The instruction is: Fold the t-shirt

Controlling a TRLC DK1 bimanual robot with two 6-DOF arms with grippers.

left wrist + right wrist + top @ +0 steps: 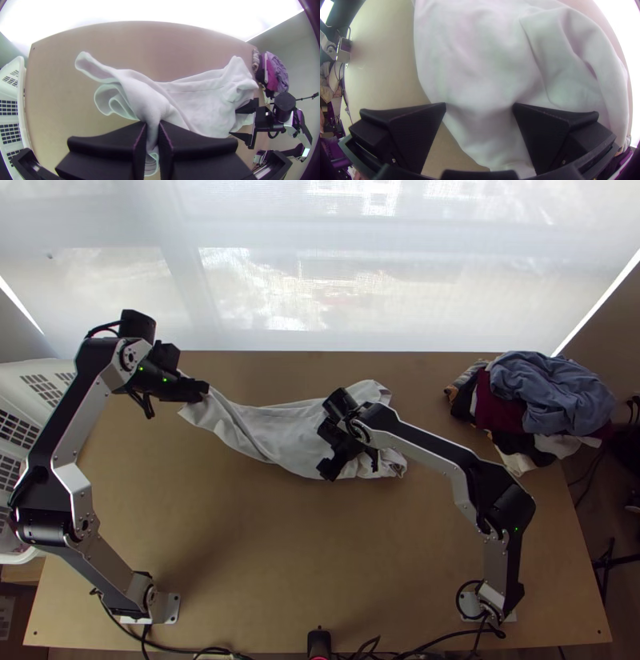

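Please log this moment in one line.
left black tool: shut on bunched white cloth t-shirt; right black tool: open at its other end; fold: unfinished

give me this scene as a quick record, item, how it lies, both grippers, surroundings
item: white t-shirt
lie: stretched across the table, wrinkled, not neatly folded
left gripper: shut on a gathered end
right gripper: open, at the shirt's other end
far right corner: mixed clothes pile
left edge: white basket
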